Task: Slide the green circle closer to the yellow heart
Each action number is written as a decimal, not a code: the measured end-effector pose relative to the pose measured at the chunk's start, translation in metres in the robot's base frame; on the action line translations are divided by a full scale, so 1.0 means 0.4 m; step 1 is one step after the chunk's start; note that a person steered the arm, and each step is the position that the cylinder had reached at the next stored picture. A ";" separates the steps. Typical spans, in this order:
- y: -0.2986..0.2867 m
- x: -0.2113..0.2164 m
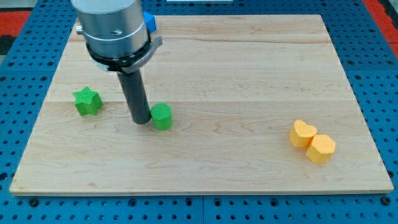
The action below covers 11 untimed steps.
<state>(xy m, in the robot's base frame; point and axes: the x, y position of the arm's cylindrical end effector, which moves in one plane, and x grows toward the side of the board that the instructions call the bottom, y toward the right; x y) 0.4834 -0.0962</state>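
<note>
No gripper here: just a straight dark rod under a grey housing, holding nothing. My tip point(140, 121) down on the wooden board point(249, 68), touching or just beside the left flank of the green circle point(162, 116). Green circle left of the board's middle, well apart from the yellow heart point(303, 133) near the view's lower right. Yellow hexagon-like block point(321, 148) pressed against the heart's lower right side. Green star point(87, 101) to the view's left of the rod, near it but apart. At least 5 blocks in all.
</note>
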 end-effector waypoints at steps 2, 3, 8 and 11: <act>0.157 0.000; 0.235 0.000; 0.477 -0.062; 0.432 0.045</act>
